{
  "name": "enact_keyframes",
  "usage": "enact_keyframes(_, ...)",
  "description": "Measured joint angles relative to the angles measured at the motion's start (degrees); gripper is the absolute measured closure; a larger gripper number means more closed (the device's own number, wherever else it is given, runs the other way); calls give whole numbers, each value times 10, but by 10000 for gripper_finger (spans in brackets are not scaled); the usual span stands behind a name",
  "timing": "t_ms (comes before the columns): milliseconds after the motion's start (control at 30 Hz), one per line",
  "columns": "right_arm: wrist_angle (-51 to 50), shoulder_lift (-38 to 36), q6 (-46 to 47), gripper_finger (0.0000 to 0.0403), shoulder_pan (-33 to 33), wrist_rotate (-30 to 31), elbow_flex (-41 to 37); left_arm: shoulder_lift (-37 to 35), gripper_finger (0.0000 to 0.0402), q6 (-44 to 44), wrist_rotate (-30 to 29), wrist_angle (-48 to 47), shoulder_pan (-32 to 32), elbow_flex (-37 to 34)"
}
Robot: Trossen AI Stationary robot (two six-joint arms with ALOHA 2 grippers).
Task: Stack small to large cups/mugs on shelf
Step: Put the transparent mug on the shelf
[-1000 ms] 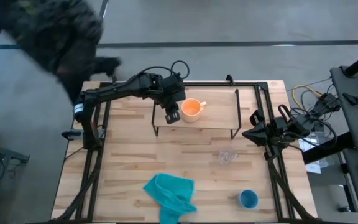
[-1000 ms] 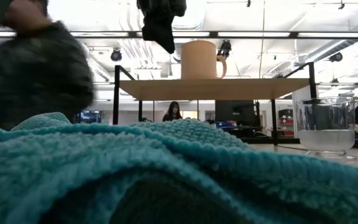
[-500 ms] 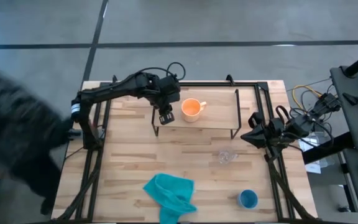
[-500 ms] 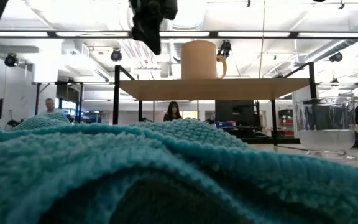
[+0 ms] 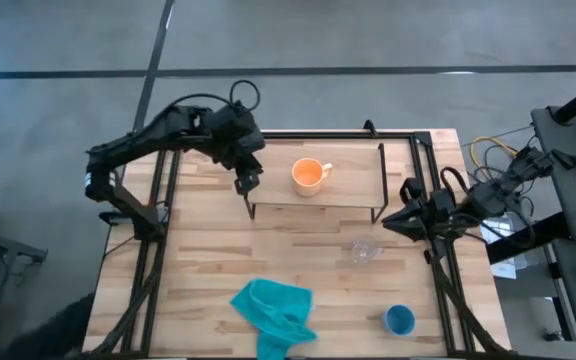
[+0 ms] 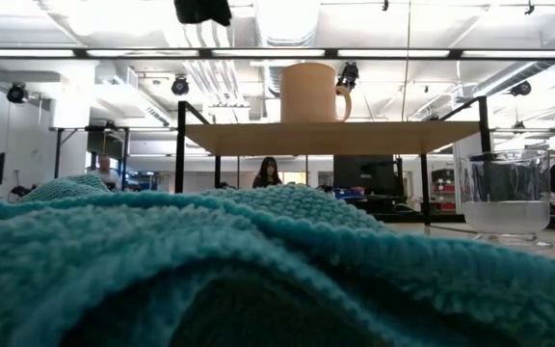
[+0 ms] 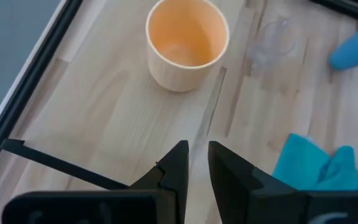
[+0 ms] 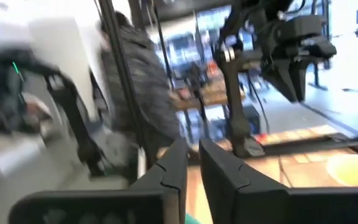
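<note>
The orange mug (image 5: 309, 175) stands upright and empty on the shelf (image 5: 348, 190), just beside the left gripper (image 5: 245, 182), whose fingers (image 7: 178, 171) are nearly closed on nothing. The teal cloth (image 6: 210, 270) hides the low view's tabletop; the glass cup (image 5: 366, 251) is faint. The right gripper (image 5: 400, 215), narrow too, starts to move at the table's (image 5: 198, 260) edge.

low view: teal cloth (image 6: 258, 270) fills the lower frame, hiding the desk and shelf (image 6: 330, 137) feet; left pincer (image 6: 202, 10) cut off by the top edge, fingers unreadable; glass cup (image 6: 509, 198) handle whole near the right edge; blue cup (image 7: 355, 46) cut by the left wrist view's edge; right wrist view blurred, person (image 8: 132, 81) only a smear; orange mug (image 8: 353, 169) cut off at the corner
</note>
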Motion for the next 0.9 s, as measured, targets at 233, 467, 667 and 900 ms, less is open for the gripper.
enact_keyframes(233, -323, 123, 44, 316, 0, 2, 234, -24, 353, 0, 1, 0, 0, 0)
enact_keyframes(467, -623, 236, 177, 282, 0, -1, 421, -35, 353, 1, 0, -5, 0, 0)
enact_keyframes(667, -687, 300, 203, 267, 0, -2, 485, -35, 353, 19, 0, -8, 0, 0)
enact_keyframes(900, -726, 352, 223, 266, -1, -56, 497, -24, 353, 16, 8, -32, -3, -3)
